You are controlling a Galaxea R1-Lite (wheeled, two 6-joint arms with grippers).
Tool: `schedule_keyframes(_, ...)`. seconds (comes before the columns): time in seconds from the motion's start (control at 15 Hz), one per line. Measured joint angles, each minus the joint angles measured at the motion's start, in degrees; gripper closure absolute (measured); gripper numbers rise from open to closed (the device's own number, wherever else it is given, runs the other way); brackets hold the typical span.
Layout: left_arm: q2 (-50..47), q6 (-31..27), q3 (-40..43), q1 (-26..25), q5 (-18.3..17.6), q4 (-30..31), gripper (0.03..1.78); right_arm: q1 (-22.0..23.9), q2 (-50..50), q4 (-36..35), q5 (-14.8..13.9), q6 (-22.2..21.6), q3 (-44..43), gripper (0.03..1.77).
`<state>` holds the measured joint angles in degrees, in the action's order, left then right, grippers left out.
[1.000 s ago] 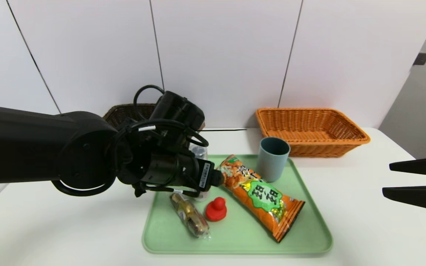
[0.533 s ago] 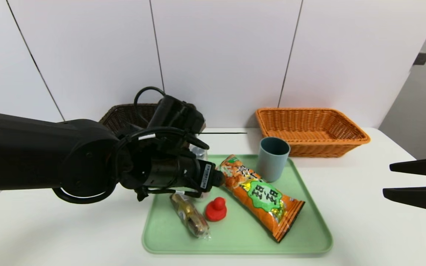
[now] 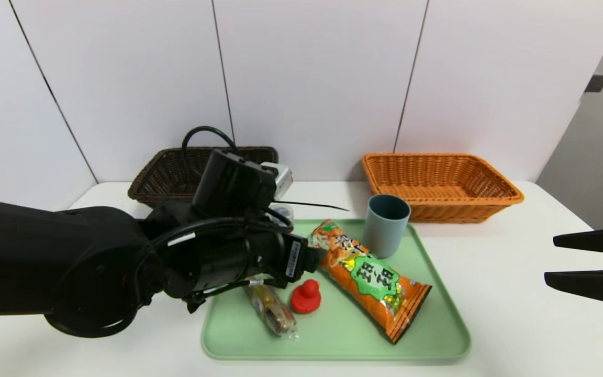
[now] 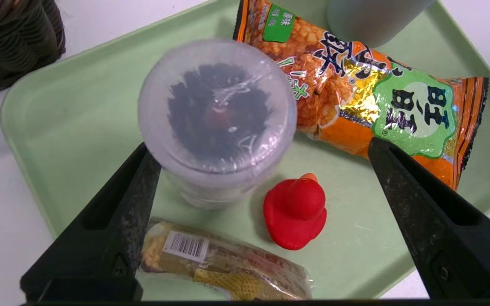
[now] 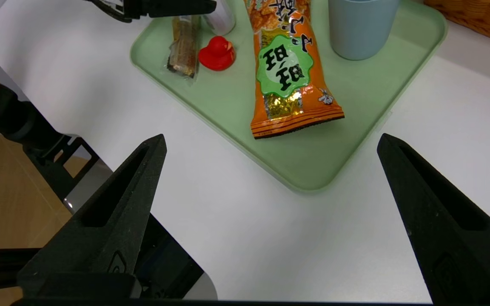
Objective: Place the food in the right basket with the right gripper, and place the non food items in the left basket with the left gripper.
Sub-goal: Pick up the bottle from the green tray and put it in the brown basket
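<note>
White tabletop (image 3: 495, 293) under pale panels: upper left, the dark brown basket (image 3: 168, 175); at left, the left gripper (image 4: 258, 146) — spread wide, gripping nothing — above the tray (image 3: 333, 335) with the snack bag (image 3: 367, 277); far right, the right gripper (image 5: 271, 138), spread wide and empty.

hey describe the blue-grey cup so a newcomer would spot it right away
Find the green tray in front of the two baskets. Near its far right corner, just short of the orange basket, stands the cup. It is plain, upright and open-topped, unlike the shiny orange snack bag lying beside it.
</note>
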<state>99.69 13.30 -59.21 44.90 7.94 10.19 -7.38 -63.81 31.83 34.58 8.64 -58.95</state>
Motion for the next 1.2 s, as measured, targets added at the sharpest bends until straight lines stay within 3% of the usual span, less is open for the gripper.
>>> schedule_keyframes(0.33,-0.72,-7.07,9.35,-0.02,0.5,14.4,0.12,0.0,0.46,0.2,-0.27,0.06,0.09,0.09)
schedule_keyframes(0.47,-0.13,-8.27,10.46,-0.02,2.28,18.49,0.12,-0.04,0.59,0.17,-0.35,0.06,0.09,0.09)
schedule_keyframes(0.67,1.52,-8.81,10.79,-0.06,4.16,22.3,0.12,-0.22,0.79,0.17,-0.38,0.04,0.06,0.09)
schedule_keyframes(1.07,3.8,-8.73,10.42,-0.2,4.24,24.61,0.12,-0.2,1.62,0.15,-0.44,0.09,0.44,0.09)
schedule_keyframes(1.2,4.3,-8.73,10.37,-0.35,4.3,25.06,0.44,-0.17,1.95,0.15,-0.5,0.12,0.88,0.09)
